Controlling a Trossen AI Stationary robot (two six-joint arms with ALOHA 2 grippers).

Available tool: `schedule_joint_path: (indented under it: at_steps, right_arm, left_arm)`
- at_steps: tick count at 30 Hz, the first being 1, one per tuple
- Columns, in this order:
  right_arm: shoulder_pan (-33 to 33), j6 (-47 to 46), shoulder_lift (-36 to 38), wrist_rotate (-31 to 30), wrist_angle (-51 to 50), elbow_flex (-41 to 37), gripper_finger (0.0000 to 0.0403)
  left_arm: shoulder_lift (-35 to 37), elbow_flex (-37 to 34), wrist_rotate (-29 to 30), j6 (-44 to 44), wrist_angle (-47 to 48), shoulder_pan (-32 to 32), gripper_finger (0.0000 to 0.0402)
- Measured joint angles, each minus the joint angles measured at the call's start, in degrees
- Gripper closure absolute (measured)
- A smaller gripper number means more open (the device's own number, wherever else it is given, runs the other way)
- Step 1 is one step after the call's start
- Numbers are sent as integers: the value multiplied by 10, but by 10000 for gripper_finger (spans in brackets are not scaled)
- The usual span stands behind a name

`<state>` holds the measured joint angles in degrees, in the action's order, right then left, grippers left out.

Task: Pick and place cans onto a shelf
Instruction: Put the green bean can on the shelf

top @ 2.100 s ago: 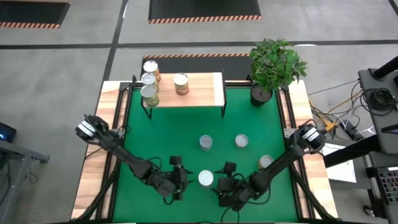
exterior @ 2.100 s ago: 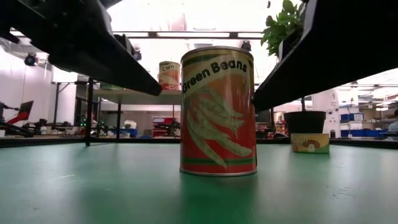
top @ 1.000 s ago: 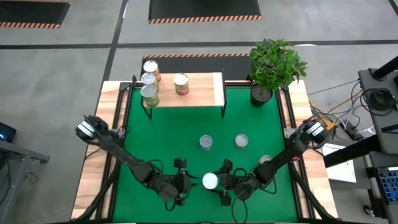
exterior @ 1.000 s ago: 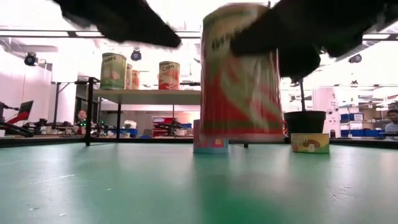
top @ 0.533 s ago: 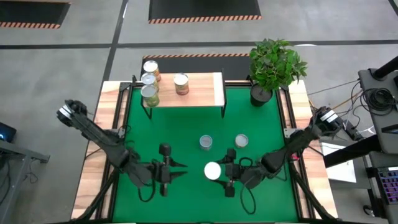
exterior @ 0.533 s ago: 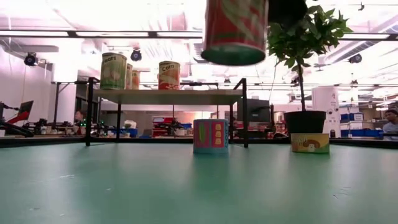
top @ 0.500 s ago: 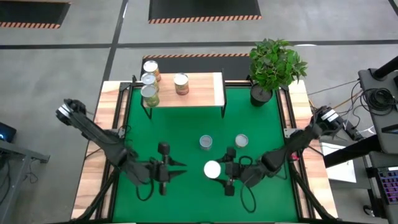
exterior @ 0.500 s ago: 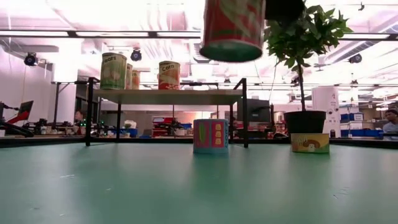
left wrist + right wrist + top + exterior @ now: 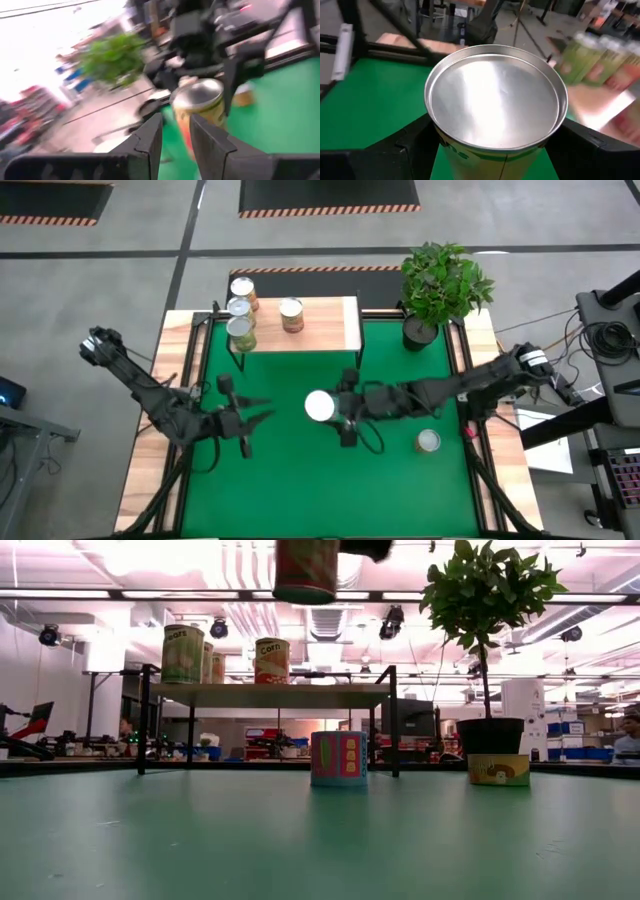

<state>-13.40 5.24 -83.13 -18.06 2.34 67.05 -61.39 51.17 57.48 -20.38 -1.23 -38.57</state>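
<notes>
Looking straight down, the high view shows the right gripper (image 9: pixel 338 408) clamped on a can (image 9: pixel 319 406) held in the air over the middle of the green mat (image 9: pixel 290 480). The pale-wood shelf (image 9: pixel 320 330) lies ahead of it, toward the table's far edge, with four cans (image 9: pixel 240 310) already lined along its left part and the right part bare. Another can (image 9: pixel 428 441) stands on the mat near the right arm. The left gripper (image 9: pixel 240 420), fingers nearly together and holding nothing, waits to the left. The low view shows the carried can (image 9: pixel 306 570), upright, well above the level of the shelf top (image 9: pixel 270 694), with a short colourful tin (image 9: pixel 339 759) on the mat beneath. The left wrist view shows the can (image 9: pixel 200 107) upright in the other arm's fingers. The right wrist view looks down on its silvery lid (image 9: pixel 495 95), gripped on both sides, shelf cans (image 9: pixel 592 60) blurred ahead. The right arm is clearly nearer, and the move likely needs forward travel, then lowering.
</notes>
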Motion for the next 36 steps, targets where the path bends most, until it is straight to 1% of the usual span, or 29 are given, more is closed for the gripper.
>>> schedule_joint_path:
  at_steps: [3,5,10,16,20,25,29,36]
  right_arm:
    - [46,34,-9,30,-34,46,113]
    - [78,43,-15,62,-42,71,113]
    - [153,52,-42,133,-51,115,113]
    - [225,55,-87,187,-53,146,113]
    - [260,57,-120,201,-51,165,113]
    - [293,57,-152,232,-51,181,113]
    - [312,52,-164,245,-50,188,112]
    - [329,55,-175,248,-50,188,112]
  left_arm:
    - [36,-25,80,-3,-8,0,320]
    - [64,-41,110,0,-12,1,320]
    - [123,-78,110,6,-33,0,320]
    - [168,-94,110,40,-37,0,320]
    - [176,-99,110,44,-37,0,320]
    - [174,-99,110,42,-38,0,320]
    - [172,-98,108,42,-37,0,320]
    - [172,-98,109,42,-38,0,320]
